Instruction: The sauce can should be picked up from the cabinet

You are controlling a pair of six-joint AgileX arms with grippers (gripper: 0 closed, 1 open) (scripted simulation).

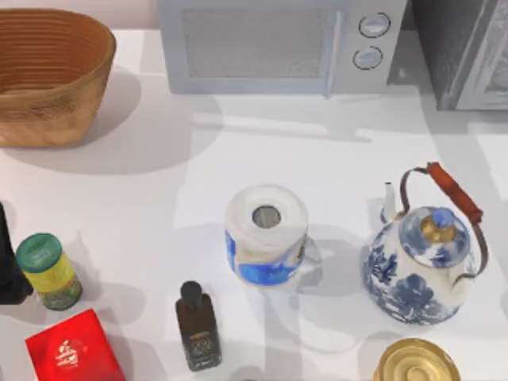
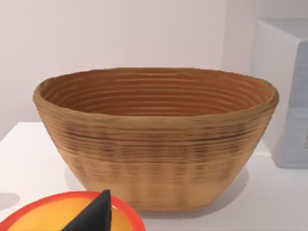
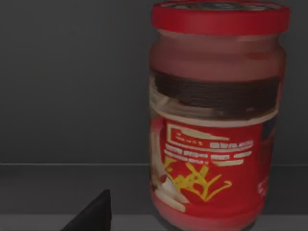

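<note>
The sauce can (image 3: 216, 115) stands upright on a shelf inside the dark cabinet (image 3: 72, 82). It has a red lid and a red label with yellow marks. A dark part of my right gripper (image 3: 91, 214) shows low in the right wrist view, short of the can and off to one side, touching nothing. In the top view the cabinet (image 1: 456, 48) is the dark grey box at the back right corner, with a pale panelled door at its right. A dark piece of my left arm (image 1: 6, 266) sits at the table's left edge.
A woven basket (image 1: 48, 75) stands back left and a microwave (image 1: 270, 44) back centre. A paper roll (image 1: 266, 230), a blue-white teapot (image 1: 421, 266), a green-lidded can (image 1: 48, 270), a red box (image 1: 73, 349), a dark bottle (image 1: 197, 325) and a gold-topped can (image 1: 417, 363) crowd the front.
</note>
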